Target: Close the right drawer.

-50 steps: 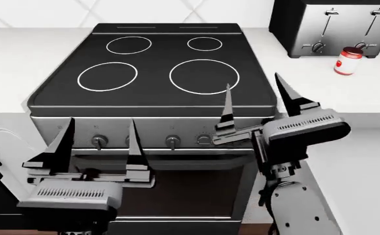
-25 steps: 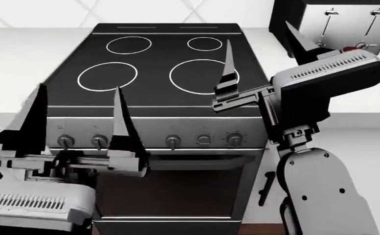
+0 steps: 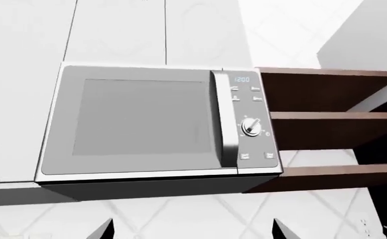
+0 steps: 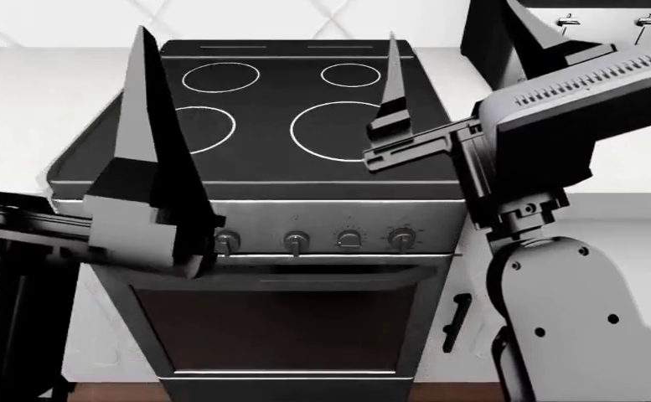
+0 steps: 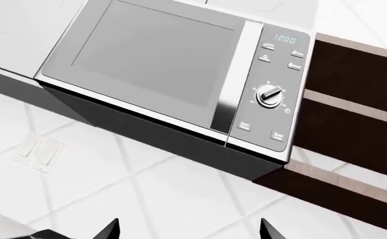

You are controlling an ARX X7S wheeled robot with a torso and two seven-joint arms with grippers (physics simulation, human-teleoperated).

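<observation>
The left gripper (image 3: 193, 232) points up at the wall: in the left wrist view its two dark tips stand well apart with only white tile between them, so the jaws are open and hold nothing. Beyond and above these jaws hangs a grey microwave (image 3: 147, 124) whose display reads 12:00, with brown shelves (image 3: 329, 130) beside it. In the head view only one tall black finger (image 4: 147, 159) of this gripper shows, standing in front of the stove (image 4: 281, 117).

The right gripper (image 5: 188, 231) is also turned upward. Its tips are spread wide in the right wrist view, so the jaws are open and empty, and the same microwave (image 5: 160, 64) lies beyond them, with a white wall outlet (image 5: 39, 151) on the tile nearer to one tip. In the head view these jaws stand over the stove's far right corner. A chrome toaster (image 4: 638, 25) on the white bench (image 4: 23, 109) lies just behind them, partly hidden by the gripper body.

Well below the right jaws, just beside the oven door and under the row of knobs (image 4: 350, 240), a short black handle (image 4: 455, 322) shows on a white front. The right arm covers most of that front. The right drawer would lie in this area, but I cannot tell whether the handle is its own, nor how far it stands out. Neither pair of jaws is near it or touches it
</observation>
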